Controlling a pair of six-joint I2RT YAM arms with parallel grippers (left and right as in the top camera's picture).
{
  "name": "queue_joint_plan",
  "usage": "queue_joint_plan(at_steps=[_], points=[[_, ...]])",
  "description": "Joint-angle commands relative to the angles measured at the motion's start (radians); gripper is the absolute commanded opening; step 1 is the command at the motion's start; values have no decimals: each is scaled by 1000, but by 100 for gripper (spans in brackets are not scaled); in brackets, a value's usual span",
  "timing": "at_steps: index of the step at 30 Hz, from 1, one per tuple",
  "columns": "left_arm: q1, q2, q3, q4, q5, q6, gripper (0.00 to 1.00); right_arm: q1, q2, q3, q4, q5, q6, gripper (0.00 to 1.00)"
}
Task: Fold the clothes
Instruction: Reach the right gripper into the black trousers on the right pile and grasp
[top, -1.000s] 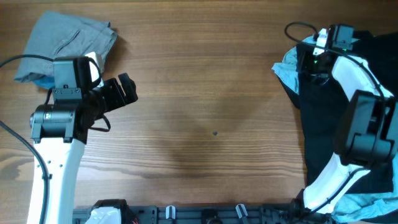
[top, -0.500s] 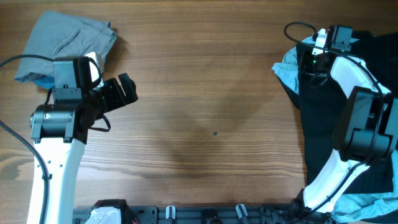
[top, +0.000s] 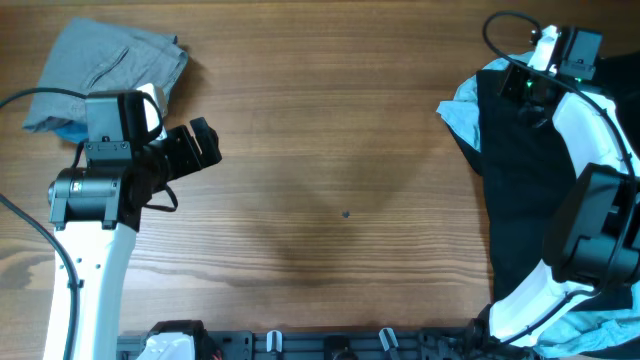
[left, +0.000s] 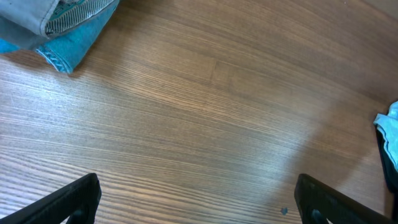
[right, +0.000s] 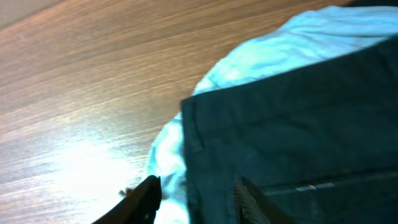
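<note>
We find the right gripper (right: 196, 202) spread and empty, just over the far corner of the black garment (top: 520, 190) — it runs lengthwise down the right side of the table (top: 340, 150) — left gripper (left: 202, 205), also spread, well apart.

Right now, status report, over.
Left fingers open, empty. Right fingers open over black garment, not gripping. Grey pile folded beside left arm. Nothing blocking.

A folded grey garment (top: 110, 60) lies at the far left corner of the counter (top: 340, 150), atop a blue garment (left: 74, 43). At the right edge, a rumpled black garment (top: 515, 170) overlaps a light blue garment (top: 462, 108).
</note>
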Motion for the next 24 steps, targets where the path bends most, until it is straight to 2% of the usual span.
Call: queue_joint_plan(at_steps=[1,5,9,12,13,16,18,19,24], points=[[-4,-7,18,6,8,-1,100,39,63,6,67,-29,-24,52],[-4,-7,18,6,8,-1,100,65,188,6,157,44,-26,54],[-4,-7,18,6,8,-1,100,65,225,6,162,89,-34,52],[-4,-7,18,6,9,-1,100,65,233,4,139,99,-46,43],[-4,-7,18,6,8,-1,100,65,237,4,127,139,-45,32],[-4,-7,18,6,9,-1,100,62,237,4,113,229,-45,26],[-4,-7,18,6,9,-1,100,61,234,5,100,245,-45,15],[-4,-7,18,6,9,-1,100,61,231,14,84,234,-40,6],[-4,-7,18,8,9,-1,100,61,124,34,51,158,-2,4]])
